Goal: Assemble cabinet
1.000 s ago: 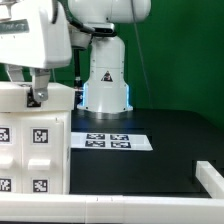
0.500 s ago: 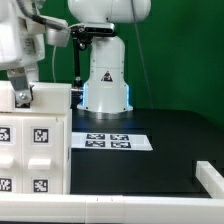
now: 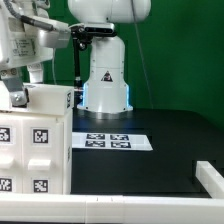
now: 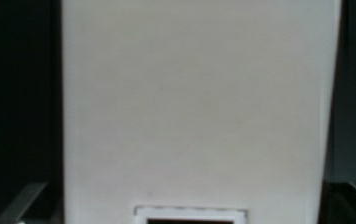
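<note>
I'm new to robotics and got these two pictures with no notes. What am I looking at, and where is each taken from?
It is a white robot arm on a black table, building a cabinet. One picture comes from a camera standing off the arm; the other from a camera on its wrist, looking along the gripper. The gripper sits over the cabinet, the white box with black-and-white tags at the exterior view's left. Its fingers straddle the top with a gap on each side, so it looks open, gripping nothing. In the wrist view, that cabinet fills the picture. The flat tagged sheet is the marker board.
</note>
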Controlling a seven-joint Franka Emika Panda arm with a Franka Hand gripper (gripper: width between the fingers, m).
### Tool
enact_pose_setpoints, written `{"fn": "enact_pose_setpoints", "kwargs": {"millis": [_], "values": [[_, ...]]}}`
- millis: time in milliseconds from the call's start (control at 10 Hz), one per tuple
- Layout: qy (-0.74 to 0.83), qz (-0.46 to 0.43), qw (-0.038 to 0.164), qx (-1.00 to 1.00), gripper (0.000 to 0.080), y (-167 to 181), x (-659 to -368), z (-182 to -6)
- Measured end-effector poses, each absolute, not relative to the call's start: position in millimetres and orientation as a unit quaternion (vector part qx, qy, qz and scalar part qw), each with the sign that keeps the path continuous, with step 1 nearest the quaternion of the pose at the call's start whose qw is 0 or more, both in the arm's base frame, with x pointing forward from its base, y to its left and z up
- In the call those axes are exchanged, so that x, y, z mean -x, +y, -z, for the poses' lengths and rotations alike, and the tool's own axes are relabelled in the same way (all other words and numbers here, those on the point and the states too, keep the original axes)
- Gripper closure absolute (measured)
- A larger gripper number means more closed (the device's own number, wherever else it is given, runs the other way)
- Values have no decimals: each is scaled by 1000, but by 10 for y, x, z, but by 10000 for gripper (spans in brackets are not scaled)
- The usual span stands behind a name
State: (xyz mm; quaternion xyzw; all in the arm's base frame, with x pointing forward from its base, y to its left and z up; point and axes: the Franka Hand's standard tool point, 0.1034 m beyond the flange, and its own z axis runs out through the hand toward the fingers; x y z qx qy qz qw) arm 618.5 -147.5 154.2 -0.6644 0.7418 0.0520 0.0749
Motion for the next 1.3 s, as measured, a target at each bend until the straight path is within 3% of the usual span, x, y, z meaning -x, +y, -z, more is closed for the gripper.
{"fn": "enact_pose_setpoints", "kwargs": {"millis": [300, 800, 1000, 1300], "values": [[731, -52, 100, 673, 151, -1452, -6180, -1805], [645, -43, 102, 756, 150, -1439, -6172, -1753], [538, -29, 85, 838, 150, -1376, -6172, -1768], [431, -20, 82, 898, 150, -1342, -6183, -1771]]}}
